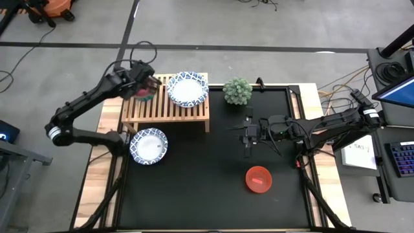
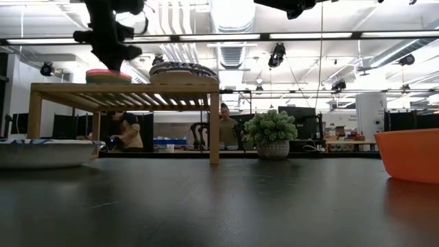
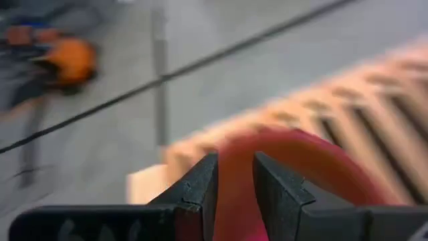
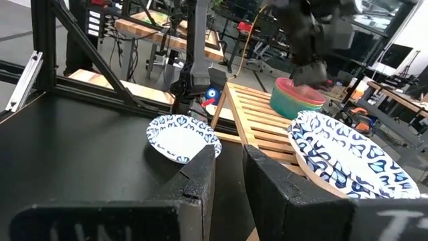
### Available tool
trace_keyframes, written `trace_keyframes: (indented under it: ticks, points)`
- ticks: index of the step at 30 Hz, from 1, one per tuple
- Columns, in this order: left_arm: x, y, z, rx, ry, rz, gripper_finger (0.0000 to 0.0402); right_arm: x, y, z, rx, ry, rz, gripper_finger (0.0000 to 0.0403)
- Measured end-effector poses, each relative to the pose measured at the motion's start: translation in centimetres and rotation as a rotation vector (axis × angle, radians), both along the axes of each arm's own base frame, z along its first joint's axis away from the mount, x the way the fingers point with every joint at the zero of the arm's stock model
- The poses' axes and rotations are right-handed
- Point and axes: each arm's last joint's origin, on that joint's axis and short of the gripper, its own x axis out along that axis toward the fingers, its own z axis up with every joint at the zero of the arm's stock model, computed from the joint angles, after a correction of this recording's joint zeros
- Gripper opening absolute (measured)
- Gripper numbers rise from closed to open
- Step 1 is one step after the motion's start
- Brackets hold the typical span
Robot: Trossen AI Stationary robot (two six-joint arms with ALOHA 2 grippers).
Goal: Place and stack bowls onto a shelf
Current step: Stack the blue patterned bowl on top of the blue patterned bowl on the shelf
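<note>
A low wooden shelf (image 1: 168, 111) stands at the table's far left. On its left part sit small bowls nested in a stack, a pink bowl (image 4: 294, 88) on top of a green one (image 4: 294, 104). My left gripper (image 1: 147, 86) is shut on the pink bowl. White bowls with blue rims (image 1: 187, 89) sit stacked on the shelf's right part. Another white-and-blue bowl (image 1: 149, 145) rests on the mat in front of the shelf. A red bowl (image 1: 259, 179) rests at the near right. My right gripper (image 1: 240, 129) hovers mid-table, narrowly open, holding nothing. My left gripper has the pink bowl's rim (image 3: 234, 161) between its two fingers, one finger (image 3: 200, 191) on each side of the wall. The fingers slant downward from the table's left side. The pink bowl sits upright in the green bowl (image 2: 108, 78) on the shelf.
A small potted plant (image 1: 237, 90) stands at the far edge, right of the shelf. The black mat (image 1: 207, 194) lies bare between the shelf and the red bowl. Wooden table margins flank the mat. People show in the room behind.
</note>
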Motion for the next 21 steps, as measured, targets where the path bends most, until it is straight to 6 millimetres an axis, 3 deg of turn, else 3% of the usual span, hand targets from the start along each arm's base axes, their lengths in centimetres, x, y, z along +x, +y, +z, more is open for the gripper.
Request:
trace_keyframes:
  ticks: [12, 21]
  points:
    - [1.4, -9.7, 2.2, -0.206, -0.339, -0.533, 0.0077, 0.0, 0.0, 0.0, -0.009, 0.001, 0.000, 0.0068]
    - [3.7, -16.1, 0.1, -0.341, -0.353, -0.710, 0.0077, 0.0, 0.0, 0.0, -0.008, 0.001, 0.000, 0.0068]
